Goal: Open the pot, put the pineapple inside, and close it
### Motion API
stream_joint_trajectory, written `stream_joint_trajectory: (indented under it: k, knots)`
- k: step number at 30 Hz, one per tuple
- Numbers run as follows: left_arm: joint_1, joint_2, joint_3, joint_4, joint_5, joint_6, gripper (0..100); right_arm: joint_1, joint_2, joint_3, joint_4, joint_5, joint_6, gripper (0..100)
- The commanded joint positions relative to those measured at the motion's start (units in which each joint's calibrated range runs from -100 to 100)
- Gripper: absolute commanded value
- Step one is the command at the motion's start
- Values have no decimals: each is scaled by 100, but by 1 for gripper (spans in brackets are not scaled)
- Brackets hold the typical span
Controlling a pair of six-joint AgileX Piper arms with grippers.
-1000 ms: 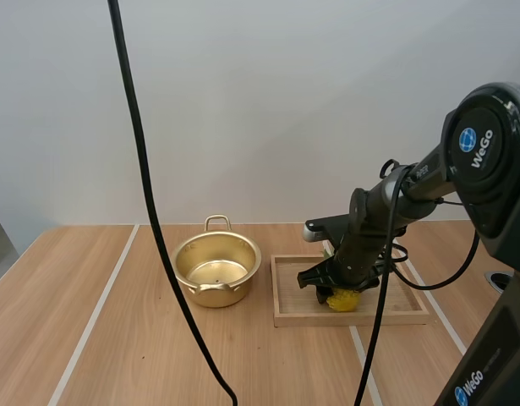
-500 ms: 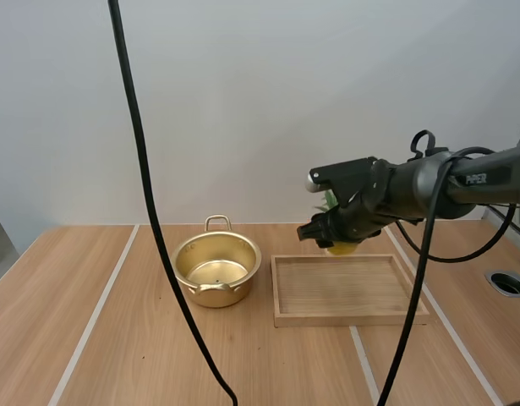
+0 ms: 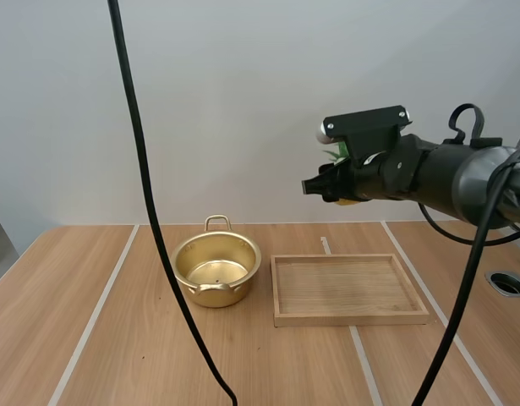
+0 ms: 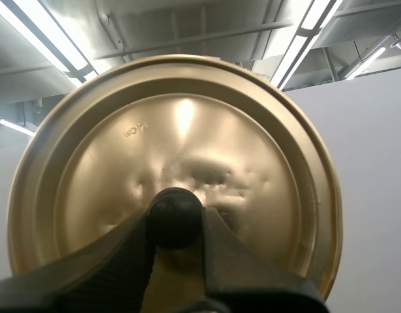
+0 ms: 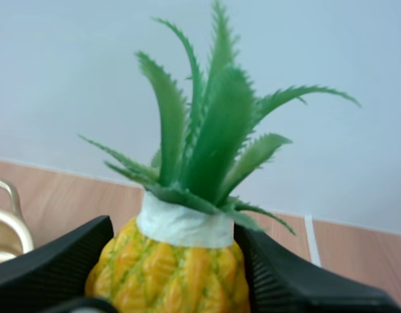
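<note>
We've lifted the pineapple point(image 5: 171, 270) off the tray point(image 3: 348, 320), right gripper point(image 3: 327, 183) clamped on it. Left gripper point(image 4: 176, 222) pinches the lid point(image 4: 252, 163). Next, likely: over the pot point(image 3: 230, 292), lower.

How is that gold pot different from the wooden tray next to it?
The pot is round, shiny gold metal with loop handles; the tray is rectangular, pale wood. The pot is deep, the tray shallow with a low rim. Both stand empty on the table, side by side.

Gold, yellow, green, wood-brown
A shiny gold metal pot point(image 3: 217, 271); a light-brown grooved wooden tray point(image 3: 344, 320); the yellow lattice-patterned pineapple point(image 5: 174, 267) carries green leaves point(image 5: 207, 143); the round gold lid point(image 4: 252, 150) has a black knob point(image 4: 174, 215).
</note>
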Motion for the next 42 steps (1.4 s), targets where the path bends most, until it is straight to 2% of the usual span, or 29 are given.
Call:
stream_joint_trajectory:
  k: [1,15,23,29,38,42]
  knots:
    - [-19,-23,-43,-54,-115,-9,0,-22,-256,-243,102,-117,-28,0]
    - [-19,-23,-43,-54,-115,-9,0,-22,-1044,-1125,440,334,-28,0]
    - [-19,-23,-43,-54,-115,-9,0,-22,-1302,-1806,693,1122,-28,0]
    - [-19,-23,-43,-54,-115,-9,0,-22,-1492,-1910,693,1255,-44,0]
    - [-19,-23,-43,-54,-115,-9,0,-22,-1063,-1910,715,1328,-158,0]
    - [-19,-23,-43,-54,-115,-9,0,-22,-632,-1910,1078,1328,-607,0]
